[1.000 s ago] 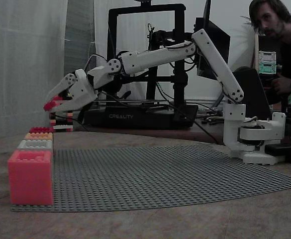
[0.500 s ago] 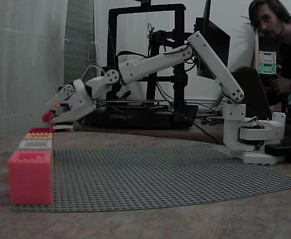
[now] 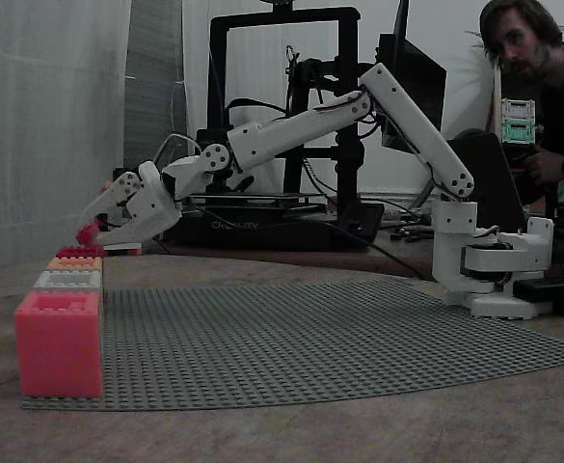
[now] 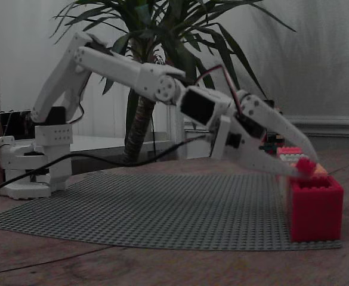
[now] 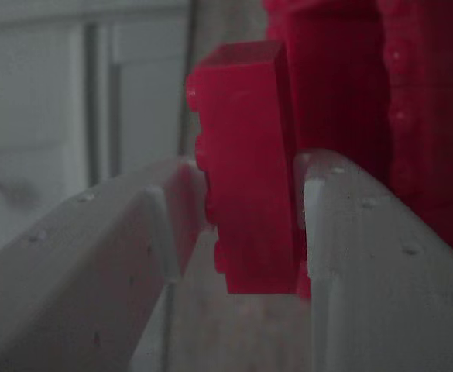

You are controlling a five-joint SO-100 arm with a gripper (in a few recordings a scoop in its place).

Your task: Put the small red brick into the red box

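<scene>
The small red brick (image 5: 245, 167) is being gripped on edge between the two fingers (image 5: 365, 256) of the hand (image 4: 305, 168), which is clamped on the brick's studded top and underside. In a fixed view the brick is being held just over the open top of the red box (image 4: 314, 205). The box is sitting at the edge of the grey baseplate (image 4: 132, 208) on the bench (image 4: 162, 268). Whether brick and rim are touching cannot be told. In a fixed view the hand (image 3: 89, 230) is being carried low over the far end of a row of boxes, well apart from the pink box (image 3: 58, 342) at the near end.

The drop into the box is judged to be the step in hand. It is best done with the brick first centred over the opening rather than over a wall. The lower finger is being brought close to the rim, so any descent should be made slowly and straight down. Sideways drift is to be avoided, since neighbouring boxes are standing just beside the target. The fingers should be parted only once the brick is lying within the walls.
</scene>
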